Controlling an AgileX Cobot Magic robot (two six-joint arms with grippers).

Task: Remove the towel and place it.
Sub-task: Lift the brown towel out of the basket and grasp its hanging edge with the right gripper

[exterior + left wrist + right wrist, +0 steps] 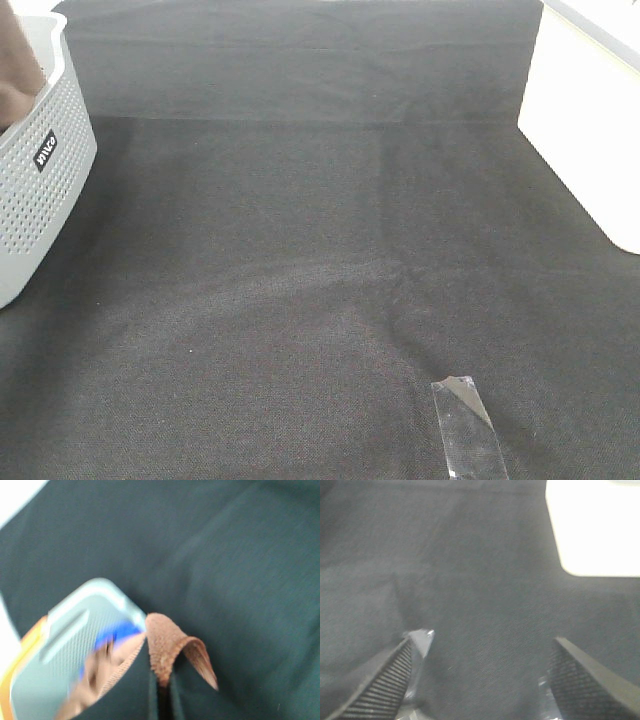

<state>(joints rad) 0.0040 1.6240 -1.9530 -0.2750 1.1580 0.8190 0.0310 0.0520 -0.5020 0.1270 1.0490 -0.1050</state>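
The left gripper [161, 682] is clamping its 2 fingers [127, 700] together on a small fold of the towel [167, 647]. The brown hem is poking out from between the tips and curling over to 1 side. The rest of the towel is hanging down over the basket [75, 645], which is sitting just beyond 1 finger in a blurred wrist view. From the high camera, a brown length of towel is showing, drawn up over the basket and out of the top left of the view, and the left gripper is out of frame.

The right gripper [485, 645] is holding its 2 fingers wide apart with nothing between them, over the black cloth [470, 570]. A white box [595, 525] is lying well ahead of the fingertips, off to 1 side.

As I judge it, the step in hand is drawing the towel up and out of the basket. The pinch is taking in only a narrow fold near an edge, so the lift is calling for a firm clamp and a slow, steady rise with no jerks. A large cloth will be trailing well below the fingers, so the arm should be rising high enough for the hanging end to clear the basket rim before moving sideways. Otherwise the towel may be dragging the light basket along or slipping free. The open black cloth ahead of the right fingers is looking like the natural place to lay it.
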